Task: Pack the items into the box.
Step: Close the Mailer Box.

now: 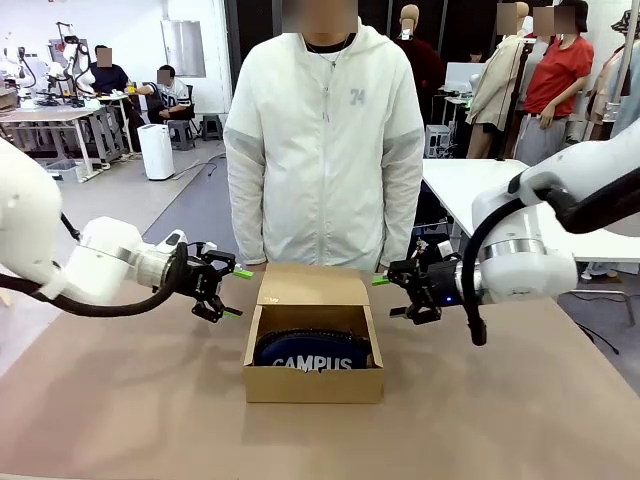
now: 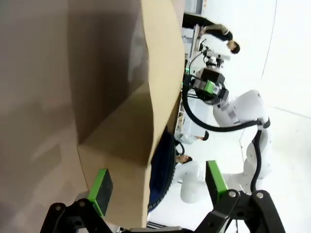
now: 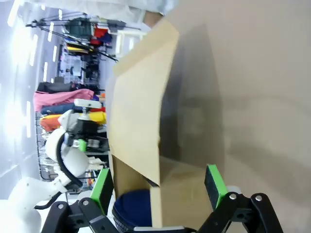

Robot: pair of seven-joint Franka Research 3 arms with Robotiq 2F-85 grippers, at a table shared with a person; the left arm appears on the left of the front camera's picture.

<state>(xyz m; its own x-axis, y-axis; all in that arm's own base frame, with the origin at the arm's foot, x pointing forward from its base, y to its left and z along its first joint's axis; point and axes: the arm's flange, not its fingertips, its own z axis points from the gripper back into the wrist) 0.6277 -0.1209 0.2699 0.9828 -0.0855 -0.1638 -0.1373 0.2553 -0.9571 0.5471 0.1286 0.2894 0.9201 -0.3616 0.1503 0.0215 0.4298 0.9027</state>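
Note:
The brown cardboard box stands mid-table with its flap lid tilted up at the back. Inside lies a navy pencil case with white "CAMPUS" lettering. My left gripper hovers open just left of the box, pointing at its side. My right gripper hovers open just right of it. In the left wrist view the open gripper faces the box, with the pencil case showing inside. The right wrist view has the open gripper before the box and the pencil case.
A person in a white jacket stands at the far edge, right behind the box. The brown table has free room left, right and in front of the box. A white table stands behind at the right.

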